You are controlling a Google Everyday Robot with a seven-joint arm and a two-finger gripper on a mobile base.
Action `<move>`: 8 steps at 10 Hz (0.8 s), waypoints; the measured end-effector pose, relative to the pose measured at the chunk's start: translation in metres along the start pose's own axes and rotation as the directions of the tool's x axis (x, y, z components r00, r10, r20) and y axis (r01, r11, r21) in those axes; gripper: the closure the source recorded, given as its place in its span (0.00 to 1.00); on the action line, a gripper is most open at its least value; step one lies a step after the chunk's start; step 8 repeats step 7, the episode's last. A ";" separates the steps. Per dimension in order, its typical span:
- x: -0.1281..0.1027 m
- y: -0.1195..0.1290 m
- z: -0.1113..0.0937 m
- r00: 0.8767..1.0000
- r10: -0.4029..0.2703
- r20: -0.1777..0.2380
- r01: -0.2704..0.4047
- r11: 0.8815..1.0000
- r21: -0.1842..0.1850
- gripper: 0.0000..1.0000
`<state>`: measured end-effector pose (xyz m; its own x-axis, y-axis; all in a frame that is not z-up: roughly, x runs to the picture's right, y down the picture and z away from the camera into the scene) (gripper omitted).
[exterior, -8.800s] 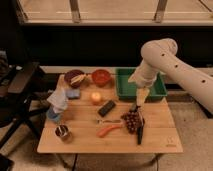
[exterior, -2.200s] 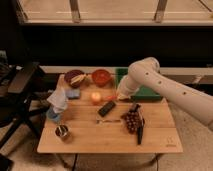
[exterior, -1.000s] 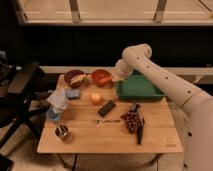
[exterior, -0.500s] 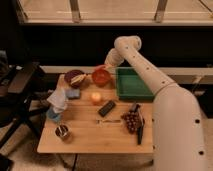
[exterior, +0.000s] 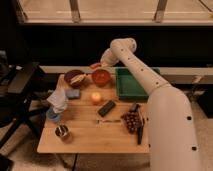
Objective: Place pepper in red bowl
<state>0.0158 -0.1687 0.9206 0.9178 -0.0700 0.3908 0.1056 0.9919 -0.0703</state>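
Above the far edge of the wooden table (exterior: 90, 135), the gripper (exterior: 99, 64) hangs just over the back rim of the red bowl (exterior: 101, 77), with what looks like the pepper (exterior: 94, 65) showing as a small orange-red tip at its end; the fingers themselves I cannot tell to be spread or closed, though the pepper appears to be in their hold. The main risk, as I judge it, is placement: the gripper sits toward the bowl's rear edge rather than over its middle, so a release here could drop the slim pepper onto the rim and let it slide off behind the table or toward the dark maroon bowl (exterior: 74, 78) just beside it. The long pepper could also land across the rim and tip out. A descent could knock the red bowl against its neighbour or the green bin (exterior: 131, 85) to its right.
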 end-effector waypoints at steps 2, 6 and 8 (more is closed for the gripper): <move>0.005 0.004 -0.001 1.000 0.008 0.002 -0.008 1.000 0.000 0.26; 0.002 0.004 0.001 1.000 0.005 0.005 -0.005 1.000 -0.002 0.25; 0.003 0.004 0.000 1.000 0.005 0.004 -0.005 1.000 -0.001 0.25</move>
